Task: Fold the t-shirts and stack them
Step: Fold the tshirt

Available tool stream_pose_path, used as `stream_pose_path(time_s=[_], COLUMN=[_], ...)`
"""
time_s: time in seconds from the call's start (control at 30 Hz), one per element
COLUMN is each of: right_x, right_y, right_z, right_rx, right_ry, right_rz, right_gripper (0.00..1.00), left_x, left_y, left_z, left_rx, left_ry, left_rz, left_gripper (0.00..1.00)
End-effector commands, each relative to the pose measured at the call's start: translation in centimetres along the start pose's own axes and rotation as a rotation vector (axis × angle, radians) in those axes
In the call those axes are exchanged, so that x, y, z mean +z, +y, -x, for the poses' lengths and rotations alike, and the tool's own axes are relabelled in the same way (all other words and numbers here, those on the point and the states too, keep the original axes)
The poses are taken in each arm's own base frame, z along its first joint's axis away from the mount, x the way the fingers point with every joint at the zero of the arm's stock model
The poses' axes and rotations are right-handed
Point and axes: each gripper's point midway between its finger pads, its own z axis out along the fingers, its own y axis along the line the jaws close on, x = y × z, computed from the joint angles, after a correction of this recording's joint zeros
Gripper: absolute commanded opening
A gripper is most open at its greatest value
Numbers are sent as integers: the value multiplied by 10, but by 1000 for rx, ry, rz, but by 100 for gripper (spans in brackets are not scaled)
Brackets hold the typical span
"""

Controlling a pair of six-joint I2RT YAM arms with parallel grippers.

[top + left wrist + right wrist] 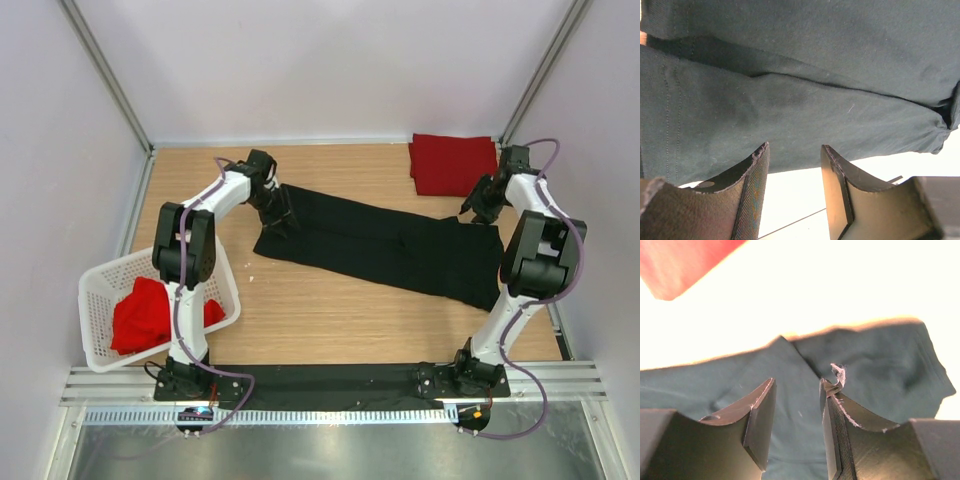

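Overhead, white basket (92, 310) holding red t-shirt (140, 315), wrist views mostly black t-shirt (790, 100).

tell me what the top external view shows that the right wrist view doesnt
Only the top external view: the white basket holding a red t-shirt, and the black t-shirt seen whole, laid across the table. Only the right wrist view: the right pincer up close, open, with a frayed tuft on one fingertip. Both: the black t-shirt and the folded red t-shirt beyond it.
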Motion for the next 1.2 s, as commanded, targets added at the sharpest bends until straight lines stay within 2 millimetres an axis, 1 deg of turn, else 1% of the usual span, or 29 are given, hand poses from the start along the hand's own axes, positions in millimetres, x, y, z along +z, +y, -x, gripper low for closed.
stream_pose_path(time_s=[0.0, 0.1, 0.13, 0.17, 0.2, 0.23, 0.3, 0.4, 0.53, 0.73, 1.03, 1.17], right_x=[19, 26, 32, 33, 35, 42, 45, 48, 48, 56, 66, 71], right_y=[28, 42, 44, 45, 45, 43, 42, 42, 40, 39, 35, 35], right_z=[12, 14, 12, 16, 15, 13, 15, 16, 24, 10, 2, -2], right_rx=[-64, -105, -115, -126, -128, -127, -135, -145, -161, -154, -157, -153], right_ry=[-3, 5, 13, 7, 13, 30, 39, 41, 29, 79, 109, 126], right_rz=[100, 128, 126, 126, 124, 117, 107, 105, 83, 98, 88, 89], right_gripper=[47, 47, 47, 47, 47, 47, 47, 46, 46, 46, 46, 43], left_x=[-12, -13, -13, -13, -13, -13, -13, -14, -14, -11, -11, -12], left_y=[-14, -11, -10, -9, -9, -9, -10, -11, -7, -5, -4, -4], left_z=[-1, -2, -3, -3, -3, -3, -2, -1, -1, 0, 0, 1], left_rx=[24, 30, 34, 31, 32, 32, 33, 38, 37, 37, 38, 36], left_ry=[-15, -12, -12, -10, -8, -9, -9, -13, -7, -3, -1, -2], left_rz=[-48, -38, -34, -33, -32, -31, -31, -30, -18, -16, -18, -21], left_gripper=[47, 47, 47, 47, 47, 47, 47, 47, 47, 47, 47, 47])
